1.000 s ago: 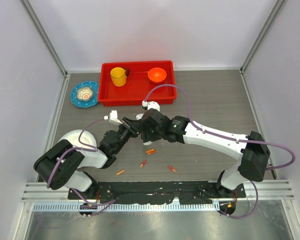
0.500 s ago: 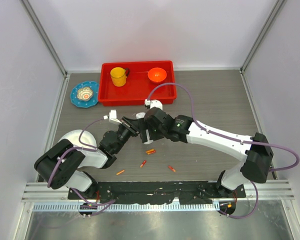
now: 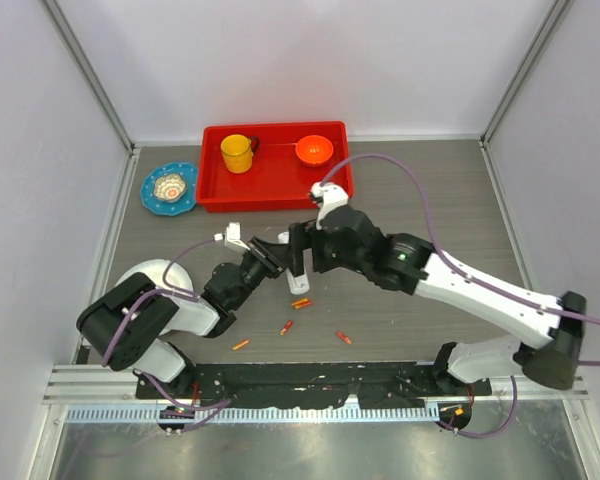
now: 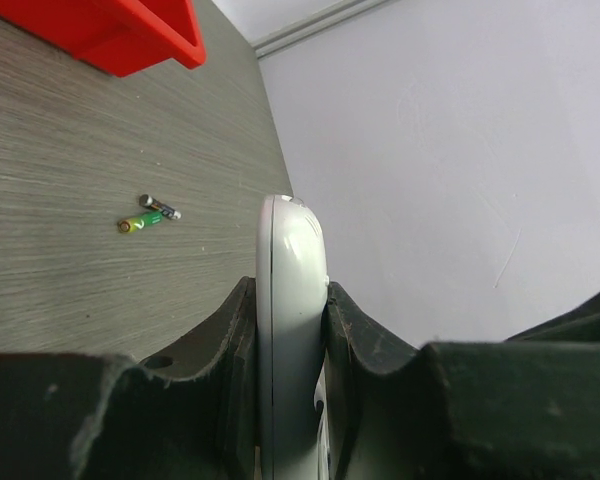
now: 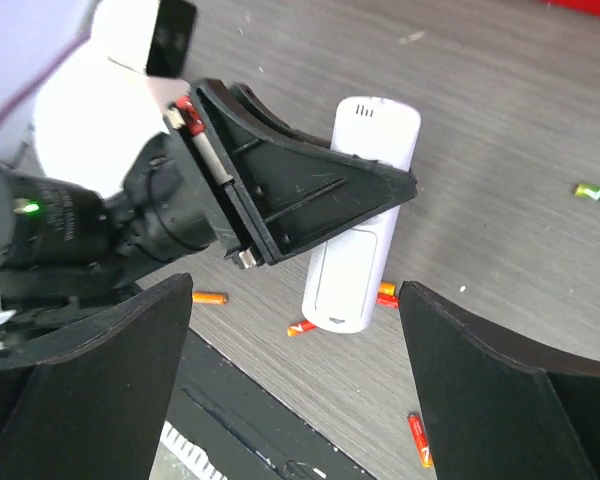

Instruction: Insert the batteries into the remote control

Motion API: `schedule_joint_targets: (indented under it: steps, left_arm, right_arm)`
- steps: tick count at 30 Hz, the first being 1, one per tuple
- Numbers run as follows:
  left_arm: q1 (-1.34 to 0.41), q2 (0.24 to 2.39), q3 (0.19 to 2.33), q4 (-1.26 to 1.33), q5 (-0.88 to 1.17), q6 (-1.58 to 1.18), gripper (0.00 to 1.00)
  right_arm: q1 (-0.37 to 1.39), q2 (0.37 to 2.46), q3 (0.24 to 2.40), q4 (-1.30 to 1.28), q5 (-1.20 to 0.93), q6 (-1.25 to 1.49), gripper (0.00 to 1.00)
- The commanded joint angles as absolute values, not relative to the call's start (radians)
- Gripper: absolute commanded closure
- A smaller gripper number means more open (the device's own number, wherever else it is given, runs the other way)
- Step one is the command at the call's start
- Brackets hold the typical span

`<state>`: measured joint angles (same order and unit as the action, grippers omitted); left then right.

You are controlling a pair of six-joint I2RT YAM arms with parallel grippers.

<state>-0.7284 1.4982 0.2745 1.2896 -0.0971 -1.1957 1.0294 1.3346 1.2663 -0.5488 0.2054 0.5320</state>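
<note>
The remote control (image 5: 356, 262) is a slim white oblong held above the table, with my left gripper (image 4: 292, 292) shut on its two sides. Its black fingers (image 5: 298, 203) cross the remote's middle in the right wrist view. In the top view the remote (image 3: 298, 276) pokes out of the left gripper (image 3: 271, 256) at the table's centre. My right gripper (image 5: 295, 385) hovers just above it, open wide with nothing between its fingers (image 3: 298, 240). Orange batteries (image 3: 301, 302) (image 3: 287, 327) (image 3: 343, 337) (image 3: 240, 344) lie loose on the table below. A green battery (image 4: 140, 222) lies farther off.
A red tray (image 3: 275, 182) at the back holds a yellow cup (image 3: 237, 152) and an orange bowl (image 3: 314, 150). A blue plate (image 3: 151, 201) sits to its left. White walls enclose the table on three sides.
My right gripper has opened wide and drawn back up and to the right, away from the remote. The left gripper still grips the remote in about the same spot.
</note>
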Motion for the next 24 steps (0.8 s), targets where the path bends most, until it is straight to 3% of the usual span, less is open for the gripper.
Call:
schedule_joint_targets:
  steps: [1, 15, 19, 24]
  left_arm:
    - [-0.716, 1.486, 0.308, 1.546, -0.071, -1.253, 1.0]
    - [-0.629, 1.437, 0.341, 1.546, 0.242, -1.425, 1.0]
    - [-0.624, 1.45, 0.357, 1.546, 0.288, -1.439, 1.0]
    - [-0.623, 1.46, 0.383, 1.546, 0.324, -1.451, 1.0]
  right_arm:
    - [0.979, 1.157, 1.143, -0.431, 0.184, 0.485, 0.1]
    - [0.651, 0.923, 0.662, 0.119, -0.458, 0.675, 0.1]
    - [0.609, 0.931, 0.563, 0.361, -0.567, 0.808, 0.08]
    - [0.607, 0.994, 0.508, 0.472, -0.618, 0.867, 0.08]
